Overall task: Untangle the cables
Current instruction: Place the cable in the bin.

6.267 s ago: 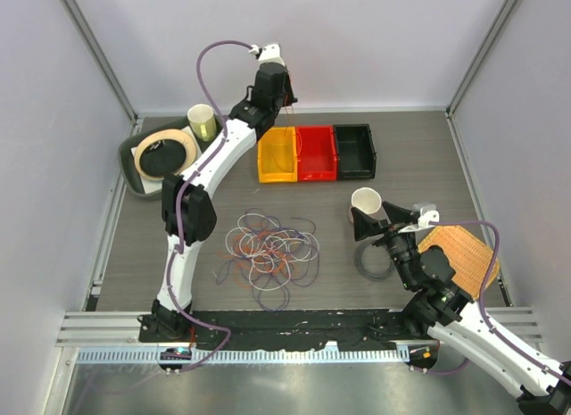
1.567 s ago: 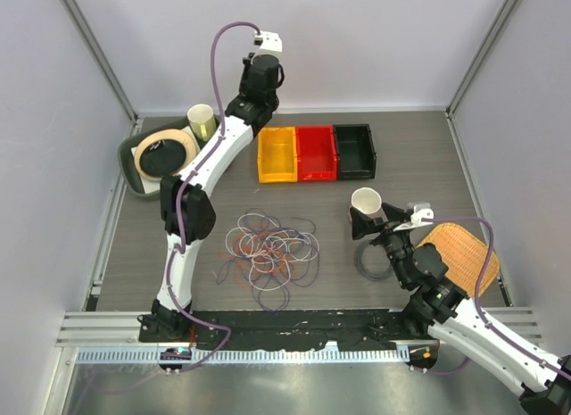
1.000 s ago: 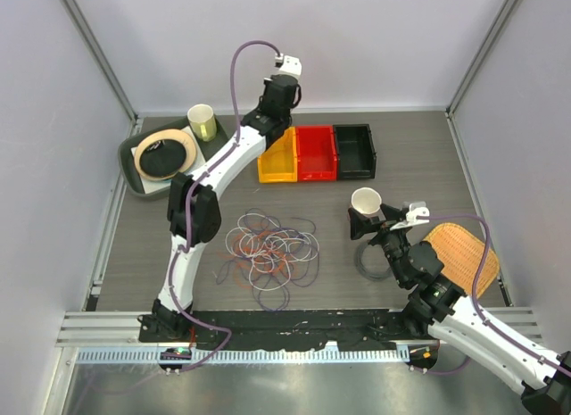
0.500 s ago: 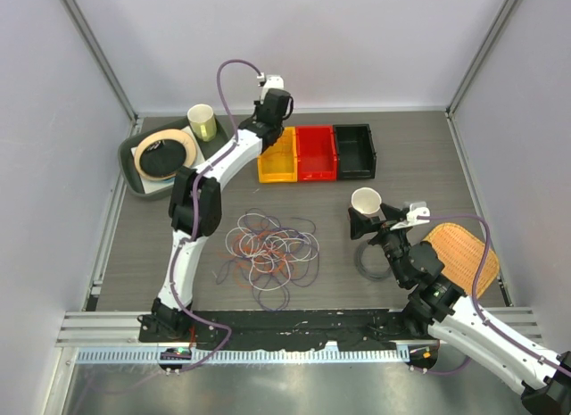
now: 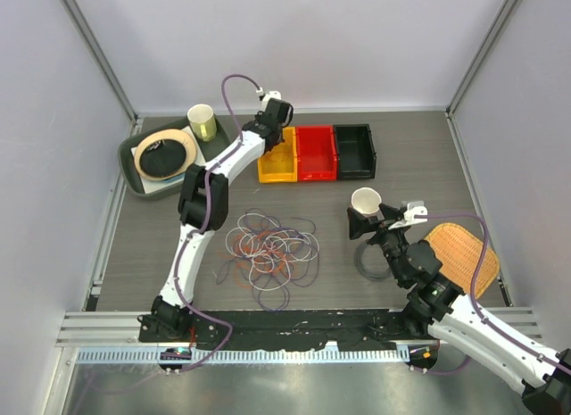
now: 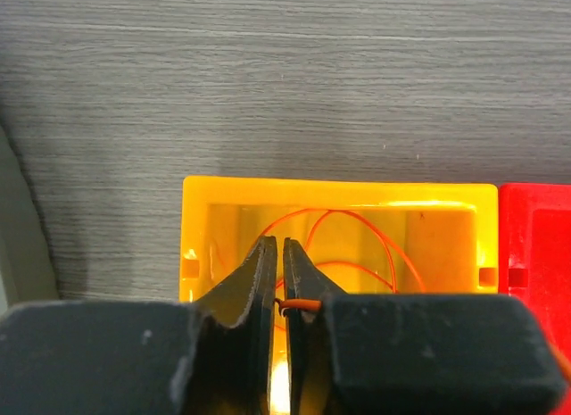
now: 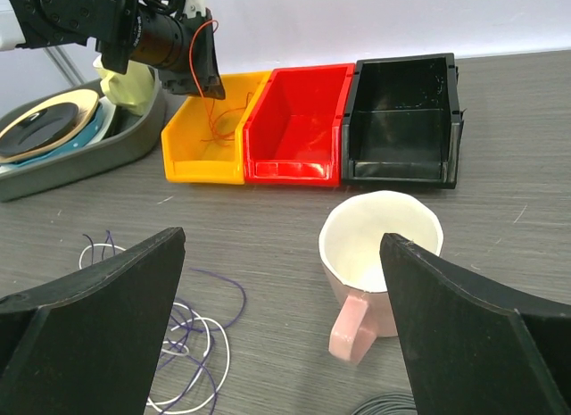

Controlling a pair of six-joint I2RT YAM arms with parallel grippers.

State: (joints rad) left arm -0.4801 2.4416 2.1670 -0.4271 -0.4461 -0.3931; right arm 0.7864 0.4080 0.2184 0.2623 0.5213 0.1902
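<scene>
A tangle of white, orange and purple cables (image 5: 272, 247) lies on the table between the arms, and its edge shows in the right wrist view (image 7: 192, 330). My left gripper (image 5: 272, 120) (image 6: 278, 245) hangs over the yellow bin (image 5: 277, 156) (image 6: 339, 190). Its jaws stand a hair apart, with the end of one orange cable (image 6: 303, 304) caught between them. The rest of that cable loops down inside the bin. My right gripper (image 5: 370, 220) (image 7: 281, 254) is wide open and holds nothing, well above the table just in front of a pink mug (image 7: 379, 254).
A red bin (image 5: 316, 152) and a black bin (image 5: 354, 150) stand right of the yellow one. A grey coiled cord (image 5: 370, 261) and a wicker mat (image 5: 457, 254) lie by the right arm. At the back left are a tray (image 5: 134, 178) with a plate and a pale cup (image 5: 202, 122).
My left arm has come down from high over the bins to the yellow bin, bringing the orange cable into it. Its jaws have parted slightly. The right arm has stayed put.
</scene>
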